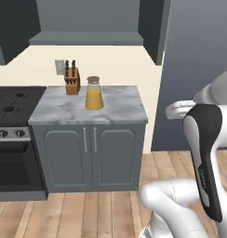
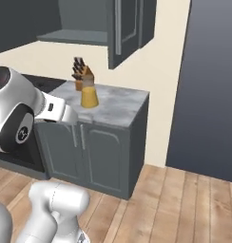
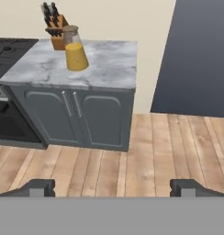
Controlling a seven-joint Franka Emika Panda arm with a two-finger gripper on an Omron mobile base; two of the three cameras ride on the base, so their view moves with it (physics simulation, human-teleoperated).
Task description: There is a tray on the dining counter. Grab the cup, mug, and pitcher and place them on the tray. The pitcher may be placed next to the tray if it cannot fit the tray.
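Gripper (image 3: 114, 187) agape; knife block (image 3: 55, 27) behind pitcher (image 3: 75, 49)

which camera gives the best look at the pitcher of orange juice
The left base view: the pitcher faces the camera squarely, lid to base. The hand view shows it whole, looking down; the right base view shows it small, overlapping the knife block.

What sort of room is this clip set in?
A rendered home kitchen, by the look of it. A stove with burners and an oven below sits beside a marble-topped grey cabinet counter. On the counter stand a knife block and a pitcher of orange liquid, with wall cabinets above.
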